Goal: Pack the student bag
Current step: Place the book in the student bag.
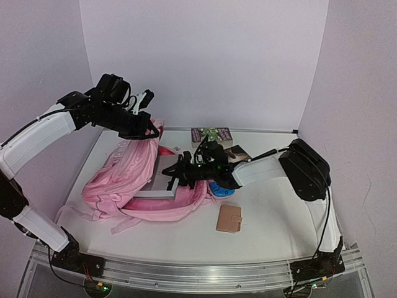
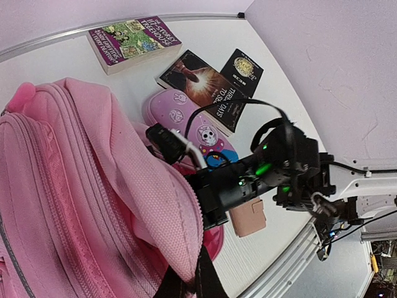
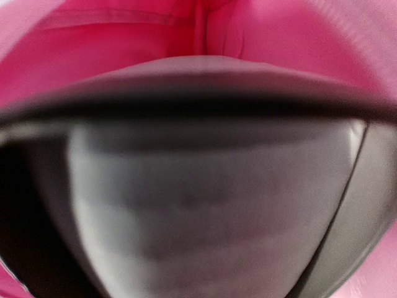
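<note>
The white counter [image 1: 267, 230] carries the large soft pink fabric backpack [image 1: 118, 183], which lies left of centre with its mouth facing right. The left arm arches high from the near left corner. Its left gripper [image 1: 147, 129] is clamped tight on the backpack's top rim and holds it raised. The right arm reaches low to the left, its elbow bent at the right. The right gripper [image 1: 180, 175] pinches a flat grey-and-white rectangular book [image 1: 160, 177] that sits partly inside the mouth. The right wrist view shows only a blurred grey surface against pink lining. The left wrist view plainly shows a pink oval case [image 2: 186, 121], mostly covered by the right arm from above. A small tan wallet [image 1: 229, 218] lies nearby.
</note>
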